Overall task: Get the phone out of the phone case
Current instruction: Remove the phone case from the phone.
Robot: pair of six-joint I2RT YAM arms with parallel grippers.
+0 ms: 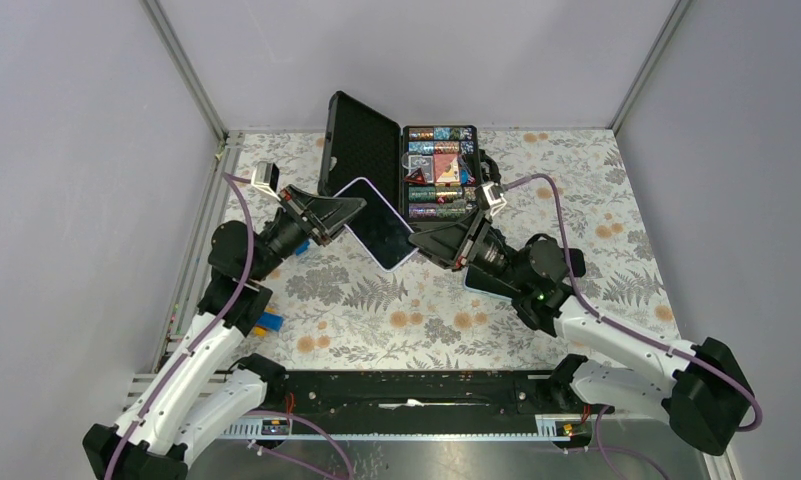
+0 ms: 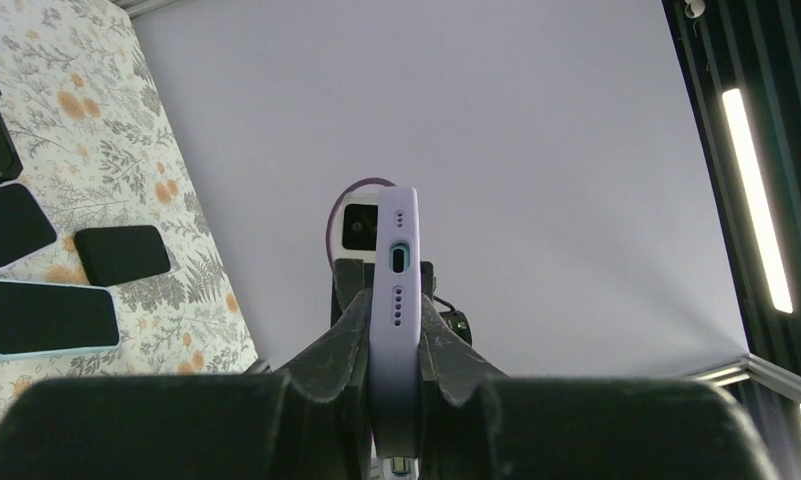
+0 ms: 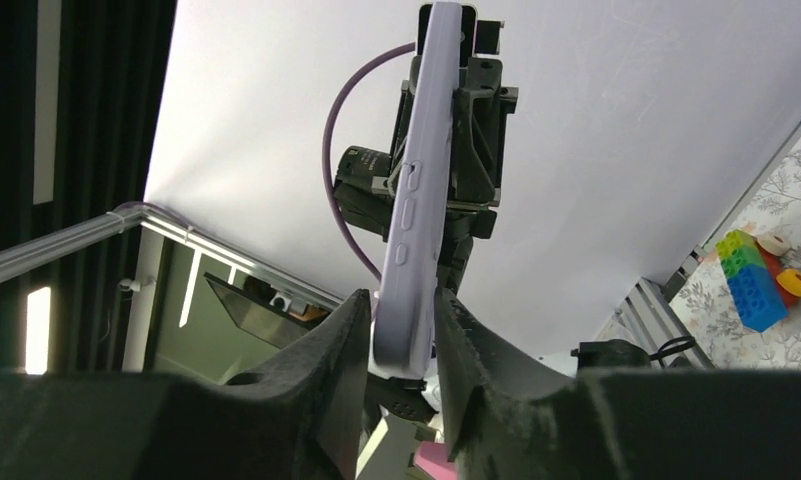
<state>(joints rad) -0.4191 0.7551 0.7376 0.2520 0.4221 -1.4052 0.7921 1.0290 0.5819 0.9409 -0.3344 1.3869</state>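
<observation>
A phone with a dark screen, in a lilac phone case (image 1: 381,222), hangs in the air between my two arms in the top view. My left gripper (image 1: 354,208) is shut on the case's left end. In the left wrist view the case (image 2: 397,290) stands edge-on, pinched between both pads, port and speaker holes facing the camera. My right gripper (image 1: 421,240) is at the opposite corner. In the right wrist view its jaws straddle the case (image 3: 416,200) near the side buttons; one pad touches and a thin gap shows at the other.
An open black box (image 1: 439,170) of colourful items stands at the back, its lid (image 1: 361,140) raised. Other phones lie on the floral cloth: a light-cased one (image 2: 46,317) and a black one (image 2: 121,254). Toy blocks (image 3: 756,280) sit at the table's left edge.
</observation>
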